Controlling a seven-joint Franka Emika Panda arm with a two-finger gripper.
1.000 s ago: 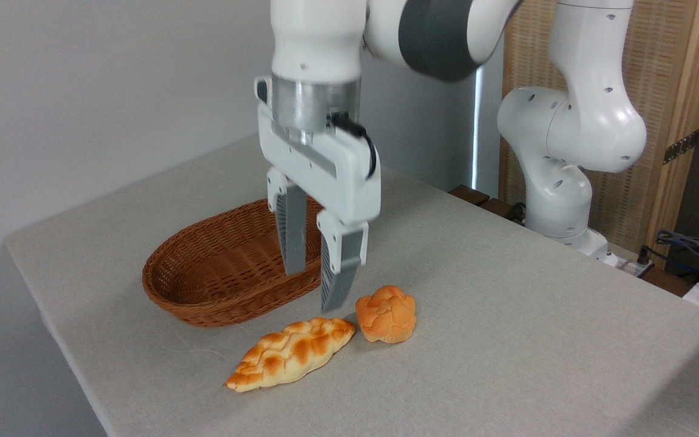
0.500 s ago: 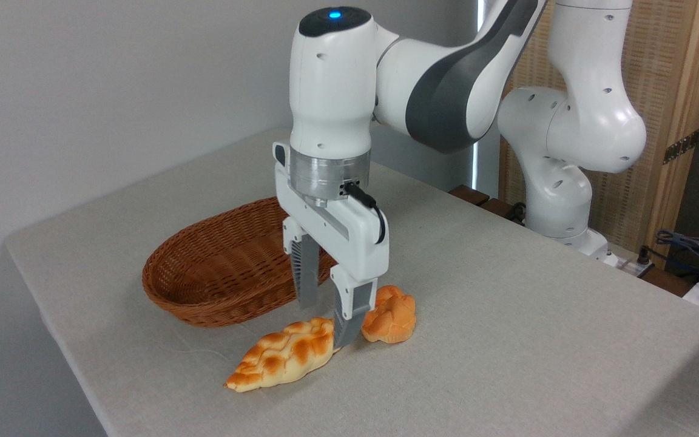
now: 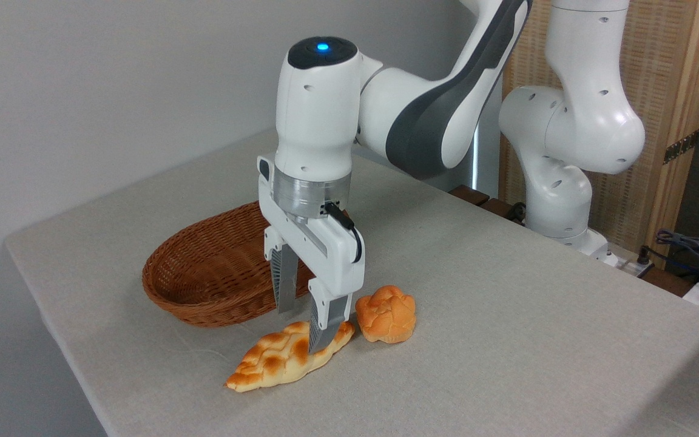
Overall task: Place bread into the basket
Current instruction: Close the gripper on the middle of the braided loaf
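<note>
Gripper down over the bread, fingers astride it.
You see the gripper (image 3: 302, 331) lowered onto the right half of the bread (image 3: 289, 355), fingers parted, one on each side; whether they press it you cannot tell. The bread lies on the table (image 3: 507, 340), near of the basket (image 3: 216, 279), a bun (image 3: 386, 314) just right.
</note>
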